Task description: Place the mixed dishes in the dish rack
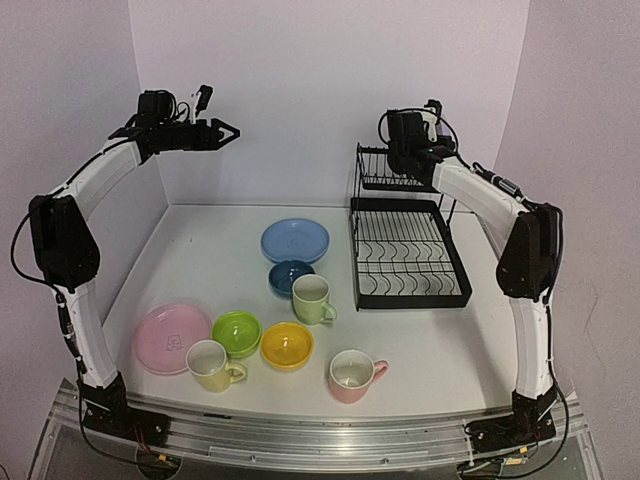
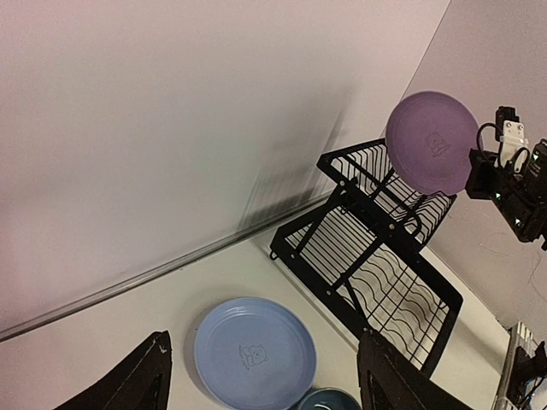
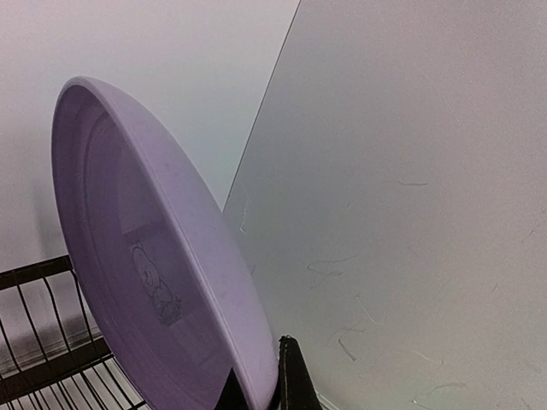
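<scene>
lilac plate (image 3: pixel 145 273) fills the right wrist view, standing on edge and tilted, its hollow face with a small printed figure turned toward the lens. right fingers (image 3: pixel 291 384) are closed on its lower rim, one dark tip on each side of the edge. from the left wrist view the same plate is up at the upper shelf (image 2: pixel 376 175) of the dish rack (image 2: pixel 385 282), its bottom edge down among the shelf's wires; whether it sits in a slot or only hangs there cannot be told. the black wire rack stands at the right rear of the tabletop (image 1: pixel 200 260), its narrow shelf against the back wall and its wider lower tray (image 1: pixel 460 270) reaching forward.

all other dishes lie on the tabletop, left of the rack. blue plate (image 1: pixel 295 240) is flat near the back, with the dark blue bowl (image 1: pixel 290 275) just in front of it and the pale green mug (image 1: pixel 312 298) beside that bowl, upright. closer to the front sit the green bowl (image 1: pixel 237 332) and the yellow bowl (image 1: pixel 287 344), side by side and nearly touching. pink plate (image 1: pixel 170 338) lies flat to their left, the yellow mug (image 1: pixel 212 364) stands just in front of the green bowl, and the pink mug (image 1: pixel 352 375) stands apart to the right, handle pointing right.

left fingers (image 2: pixel 137 380) are spread wide and hold nothing, raised high over the left rear corner and aimed across toward the rack.
</scene>
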`<state>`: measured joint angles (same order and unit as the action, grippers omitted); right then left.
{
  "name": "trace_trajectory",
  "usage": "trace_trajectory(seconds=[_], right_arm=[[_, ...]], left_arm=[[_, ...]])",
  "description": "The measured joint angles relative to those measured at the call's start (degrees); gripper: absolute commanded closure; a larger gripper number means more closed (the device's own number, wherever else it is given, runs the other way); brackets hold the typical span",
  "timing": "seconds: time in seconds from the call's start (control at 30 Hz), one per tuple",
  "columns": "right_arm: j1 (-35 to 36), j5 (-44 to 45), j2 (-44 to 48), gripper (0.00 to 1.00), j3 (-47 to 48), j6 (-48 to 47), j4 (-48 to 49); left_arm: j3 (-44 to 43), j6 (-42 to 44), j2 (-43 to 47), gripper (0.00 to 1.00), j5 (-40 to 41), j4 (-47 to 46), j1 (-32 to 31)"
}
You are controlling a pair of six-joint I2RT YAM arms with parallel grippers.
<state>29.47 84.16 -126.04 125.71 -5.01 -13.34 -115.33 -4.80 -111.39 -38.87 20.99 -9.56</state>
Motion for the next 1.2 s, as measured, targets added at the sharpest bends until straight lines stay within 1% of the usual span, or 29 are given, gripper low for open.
trace_trajectory(seconds=[0.37, 0.57, 0.77, 0.87, 0.9, 1.03, 1.2], right_arm=[[-0.2, 0.0, -0.7, 1.0, -0.7, -3.6, 2.8], [-0.2, 0.8, -0.4, 1.0, -3.4, -3.9, 6.7], [-0.2, 0.9, -0.4, 1.0, -3.6, -4.4, 7.4], [-0.1, 0.8, -0.5, 0.88, -3.1, -5.1, 7.3], [0.0, 0.8, -0.6, 0.85, -2.9, -5.4, 7.2], [0.2, 0.9, -0.8, 0.82, -2.6, -7.1, 5.0], [0.2, 0.8, -1.3, 0.82, -2.6, -7.7, 3.8]], left_arm=[[0.0, 0.0, 0.0, 0.26, 0.0, 0.0, 0.4], [0.0, 0.0, 0.0, 0.26, 0.0, 0.0, 0.4], [0.8, 0.0, 0.2, 0.26, 0.0, 0.0, 0.4], [0.8, 0.0, 0.3, 0.26, 0.0, 0.0, 0.4], [0.8, 0.0, 0.3, 0.26, 0.0, 0.0, 0.4], [0.8, 0.0, 0.4, 0.26, 0.0, 0.0, 0.4], [0.9, 0.0, 0.6, 0.26, 0.0, 0.0, 0.5]])
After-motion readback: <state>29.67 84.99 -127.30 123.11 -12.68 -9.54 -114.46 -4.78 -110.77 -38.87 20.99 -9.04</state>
